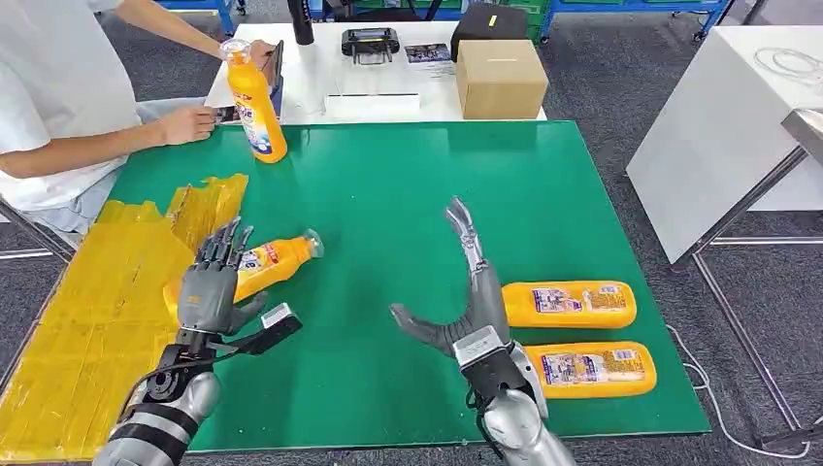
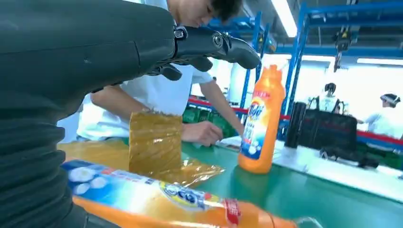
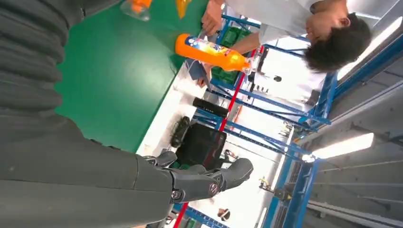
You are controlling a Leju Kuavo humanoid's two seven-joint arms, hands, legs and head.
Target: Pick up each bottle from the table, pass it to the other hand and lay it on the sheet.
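Our left hand [image 1: 215, 282] lies over a lying orange bottle [image 1: 277, 262], fingers spread above its body; whether they touch it we cannot tell. That bottle rests partly on the green counter [image 1: 408, 194] and partly on the yellow sheet [image 1: 97, 311], its clear cap pointing away from the sheet. Our right hand [image 1: 464, 291] is wide and holds nothing, fingers stretched up and thumb out sideways, hovering above the counter well apart from the sheet. Just past the right hand, farther from the sheet, two more orange bottles [image 1: 569, 304] lie side by side, the nearer one [image 1: 592, 370] by the counter's front edge. Beyond the sheet's far end an upright orange bottle [image 1: 254, 105] stands on the counter, a person's hands near it. Behind the counter sits a cardboard box [image 1: 500, 78].
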